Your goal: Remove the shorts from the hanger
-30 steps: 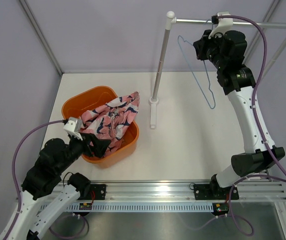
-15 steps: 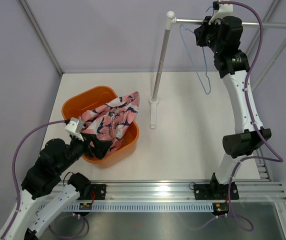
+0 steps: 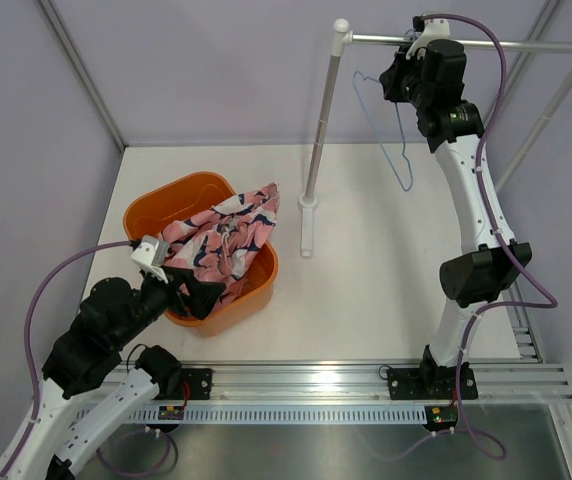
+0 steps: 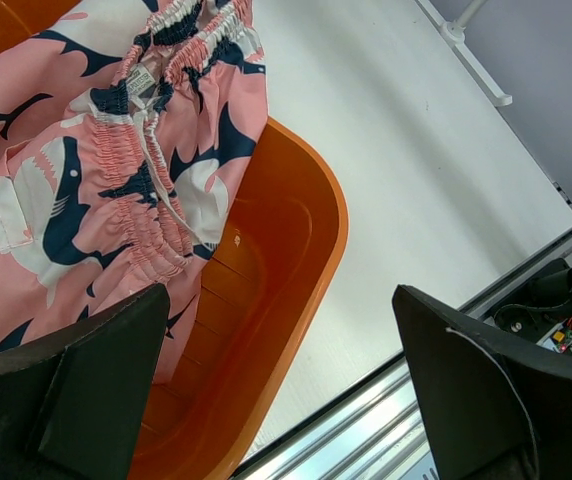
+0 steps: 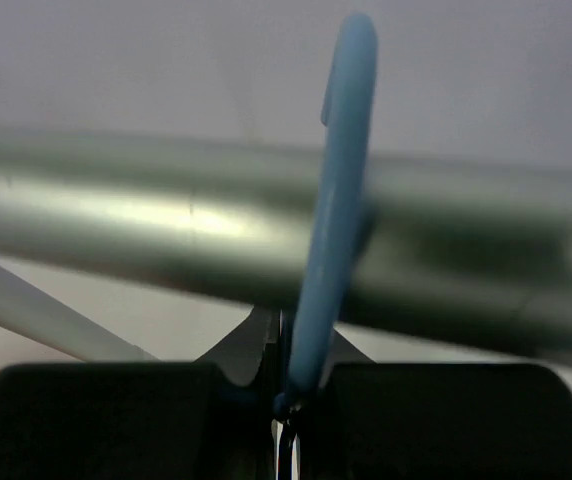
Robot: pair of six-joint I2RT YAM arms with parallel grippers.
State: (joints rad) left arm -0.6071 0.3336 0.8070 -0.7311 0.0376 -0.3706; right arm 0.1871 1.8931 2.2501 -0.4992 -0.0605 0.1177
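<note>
The pink shorts (image 3: 222, 240) with navy and white print lie in the orange basket (image 3: 181, 192), spilling over its far right rim; they fill the upper left of the left wrist view (image 4: 116, 150). My left gripper (image 3: 188, 292) is open and empty over the basket's near rim (image 4: 306, 270). The light-blue wire hanger (image 3: 394, 130) is bare. My right gripper (image 3: 396, 78) is shut on the hanger's neck just under the silver rail (image 3: 466, 44). In the right wrist view the hook (image 5: 336, 190) crosses in front of the rail (image 5: 116, 220).
The rail's white left post (image 3: 321, 130) stands on a foot at mid table. A second post (image 3: 561, 95) slants at the far right. Grey walls enclose the back and sides. A metal track (image 3: 316, 385) runs along the near edge.
My right arm has moved the hanger a little down and to the left, just under the rail. The left arm and shorts have not moved.
</note>
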